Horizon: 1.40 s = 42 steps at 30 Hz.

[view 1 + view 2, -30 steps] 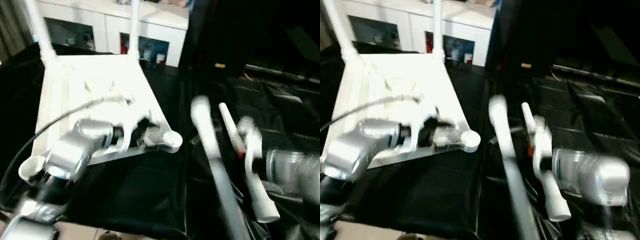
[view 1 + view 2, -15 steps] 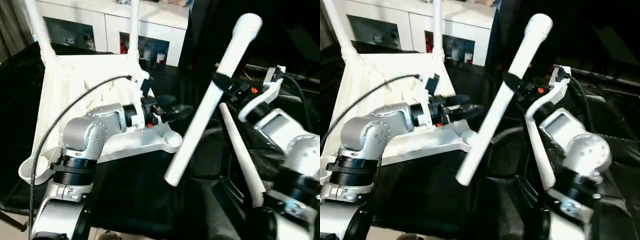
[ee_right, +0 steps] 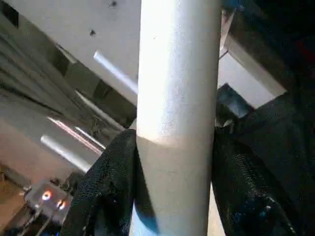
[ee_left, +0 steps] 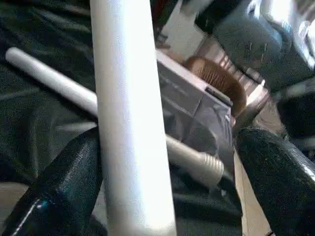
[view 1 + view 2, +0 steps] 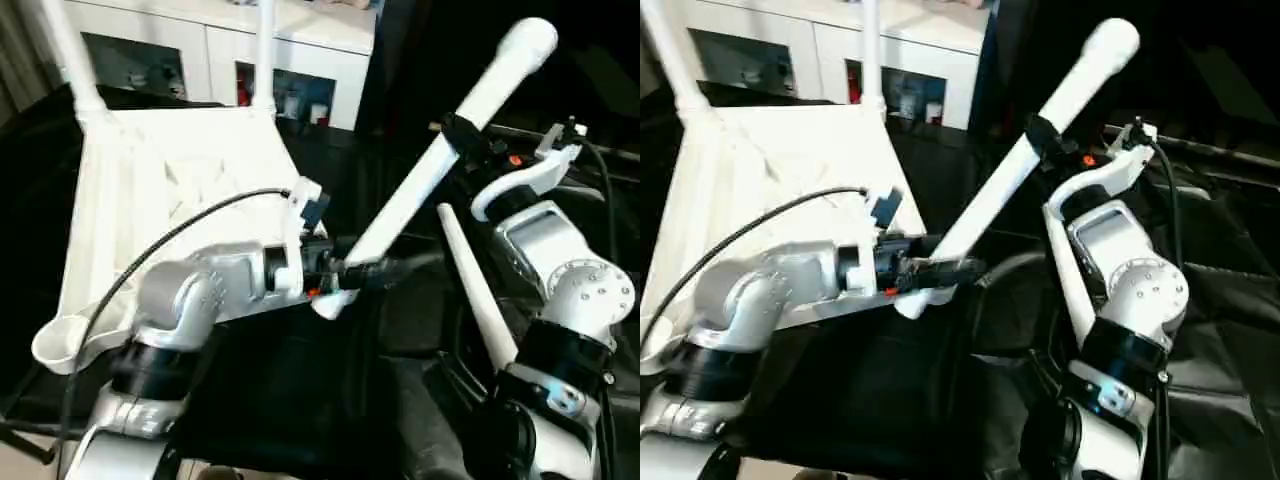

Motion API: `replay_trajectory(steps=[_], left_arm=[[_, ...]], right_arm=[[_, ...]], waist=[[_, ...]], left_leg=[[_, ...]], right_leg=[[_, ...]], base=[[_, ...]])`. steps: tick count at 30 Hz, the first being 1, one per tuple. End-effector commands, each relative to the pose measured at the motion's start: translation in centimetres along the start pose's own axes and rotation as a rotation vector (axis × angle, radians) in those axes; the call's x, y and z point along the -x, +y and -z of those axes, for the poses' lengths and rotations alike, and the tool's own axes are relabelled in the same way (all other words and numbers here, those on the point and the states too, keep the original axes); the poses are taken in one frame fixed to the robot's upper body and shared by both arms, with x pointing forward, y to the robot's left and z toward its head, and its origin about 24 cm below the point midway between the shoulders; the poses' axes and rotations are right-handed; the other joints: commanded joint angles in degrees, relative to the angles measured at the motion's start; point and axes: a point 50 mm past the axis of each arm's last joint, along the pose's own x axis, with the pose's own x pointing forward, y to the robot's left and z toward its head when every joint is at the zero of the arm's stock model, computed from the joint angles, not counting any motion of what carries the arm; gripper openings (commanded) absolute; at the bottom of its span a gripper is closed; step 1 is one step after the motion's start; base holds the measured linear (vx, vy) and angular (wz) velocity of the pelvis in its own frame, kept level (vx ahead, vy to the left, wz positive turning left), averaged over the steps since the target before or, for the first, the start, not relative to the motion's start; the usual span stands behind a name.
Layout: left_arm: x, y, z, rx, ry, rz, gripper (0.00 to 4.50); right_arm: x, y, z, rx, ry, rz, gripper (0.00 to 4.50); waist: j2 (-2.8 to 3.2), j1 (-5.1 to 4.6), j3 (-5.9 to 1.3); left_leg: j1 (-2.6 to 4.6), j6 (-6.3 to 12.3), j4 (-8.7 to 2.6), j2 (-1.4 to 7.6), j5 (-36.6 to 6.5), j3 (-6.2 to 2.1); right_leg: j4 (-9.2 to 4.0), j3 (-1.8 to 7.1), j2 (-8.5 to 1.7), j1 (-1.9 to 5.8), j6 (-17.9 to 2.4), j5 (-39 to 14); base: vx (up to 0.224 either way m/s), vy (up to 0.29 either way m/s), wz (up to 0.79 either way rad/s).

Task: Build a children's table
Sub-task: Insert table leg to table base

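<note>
The children's table's white tabletop point(image 5: 170, 190) lies ribbed side up on the black cloth, with two legs point(image 5: 265, 50) standing in its far corners. My right gripper point(image 5: 462, 135) is shut on a third leg point(image 5: 410, 200), which slants down from the upper right to the tabletop's near right corner. In the right wrist view both fingers point(image 3: 108, 187) press that leg point(image 3: 177, 98). My left gripper point(image 5: 365, 270) is open around the leg's lower part. There the leg point(image 4: 128, 123) rests against one finger point(image 4: 64, 182) and the other stands apart. Another leg point(image 5: 478, 300) lies loose on the cloth.
A white cabinet point(image 5: 220, 50) stands behind the work table. A black cable point(image 5: 150, 250) arcs over the tabletop from my left forearm. The black cloth point(image 5: 300, 400) runs to the near edge, with floor at the lower left.
My right arm has raised the leg off the cloth and swung its lower end toward the tabletop's near right corner. My left gripper has reached right and now straddles that leg.
</note>
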Motion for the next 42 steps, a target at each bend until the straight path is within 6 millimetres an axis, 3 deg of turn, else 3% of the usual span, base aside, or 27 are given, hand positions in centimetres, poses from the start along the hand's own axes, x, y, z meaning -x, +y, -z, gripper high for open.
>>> replay_trajectory(steps=[1, 8, 10, 15, 18, 19, 22, 36, 37, 40, 42], left_arm=[[-0.4, 0.1, 0.0, -0.019, 0.000, -0.030, 4.50], [0.2, 1.0, -0.2, -0.007, -0.015, -0.091, 3.94], [0.5, 1.1, -0.4, -0.001, -0.032, -0.105, 3.78], [0.8, 1.3, -0.2, 0.002, -0.028, -0.108, 3.32], [0.8, 1.3, -0.1, -0.001, -0.020, -0.114, 3.26], [0.9, 1.4, 0.0, -0.003, -0.015, -0.124, 2.87], [1.0, 1.4, 0.1, 0.001, -0.011, -0.126, 2.78], [1.5, 1.5, -0.3, -0.002, -0.034, -0.120, 1.60], [1.6, 1.6, -0.4, -0.003, -0.035, -0.120, 1.51], [1.9, 1.7, -0.8, -0.008, -0.052, -0.127, 1.45], [2.1, 1.7, -0.9, -0.009, -0.055, -0.123, 1.43]], right_arm=[[-0.2, 0.5, -0.9, -0.001, -0.040, -0.008, 1.75], [-0.4, 0.7, -0.9, -0.001, -0.039, -0.010, 1.75], [-0.5, 0.6, -0.8, -0.006, -0.039, -0.009, 1.75], [-0.5, 0.4, -0.6, -0.011, -0.036, 0.003, 1.75], [-0.5, 0.3, -0.5, -0.015, -0.035, 0.006, 1.75], [-0.5, 0.3, -0.5, -0.017, -0.035, 0.008, 1.75], [-0.6, 0.3, -0.4, -0.017, -0.033, 0.006, 1.75], [-0.9, 0.0, -0.4, -0.007, -0.050, 0.031, 1.75], [-0.9, 0.0, -0.4, -0.005, -0.053, 0.027, 2.31], [-0.8, -0.1, -0.7, -0.008, -0.077, 0.025, 2.50], [-0.8, -0.1, -0.9, 0.016, -0.086, 0.035, 2.78]], waist=[[0.84, -0.14, -3.72], [0.91, -0.09, -3.78], [0.68, -0.13, -3.81], [0.88, -0.06, -3.93], [0.71, 0.02, -3.96], [0.75, -0.02, -3.97], [0.78, 0.03, -3.97], [0.84, -0.03, -3.93], [0.82, -0.04, -3.93], [0.70, -0.04, -3.94], [1.09, 0.00, -3.94]], left_leg=[[1.04, -4.89, -4.49, -0.01, -15.3, 0.56], [0.92, -4.78, -4.46, -0.10, -14.6, 0.55], [0.86, -4.73, -4.45, -0.09, -14.0, 0.58], [0.94, -4.53, -4.43, -0.04, -11.8, 0.67], [0.94, -4.31, -4.40, -0.04, -10.7, 0.75], [0.93, -4.31, -4.37, -0.04, -10.3, 0.77], [1.00, -4.17, -4.36, -0.03, -10.0, 0.81], [1.01, -4.63, -4.40, -0.03, -11.4, 0.78], [0.97, -4.55, -4.41, -0.03, -11.2, 0.77], [0.96, -4.40, -4.38, -0.05, -10.8, 0.80], [1.02, -4.46, -4.37, -0.07, -10.8, 0.78]], right_leg=[[-4.68, 1.05, -1.19, 2.14, -2.9, -17.8], [-4.58, 1.04, -1.16, 2.23, -2.6, -17.4], [-4.54, 1.04, -1.14, 2.27, -2.7, -16.6], [-4.13, 1.04, -1.10, 2.45, -3.9, -12.6], [-3.94, 1.07, -1.11, 2.55, -4.3, -11.2], [-3.90, 1.07, -1.08, 2.57, -4.4, -10.6], [-3.79, 1.10, -1.05, 2.62, -4.6, -9.9], [-4.00, 1.11, -1.14, 2.55, -4.2, -11.9], [-3.94, 1.10, -1.12, 2.59, -4.3, -11.4], [-3.89, 1.11, -1.09, 2.63, -4.5, -10.9], [-3.84, 1.12, -1.06, 2.62, -4.5, -10.6]], base=[[0.000, 0.000, 0.00], [0.000, 0.000, 0.00], [0.000, 0.000, 0.00], [0.000, 0.000, 0.00], [0.000, 0.000, 0.00], [0.000, 0.000, 0.00], [0.000, 0.000, 0.00], [0.000, 0.000, 0.00], [0.000, 0.000, 0.00], [0.000, 0.000, 0.00], [0.000, 0.000, 0.00]])
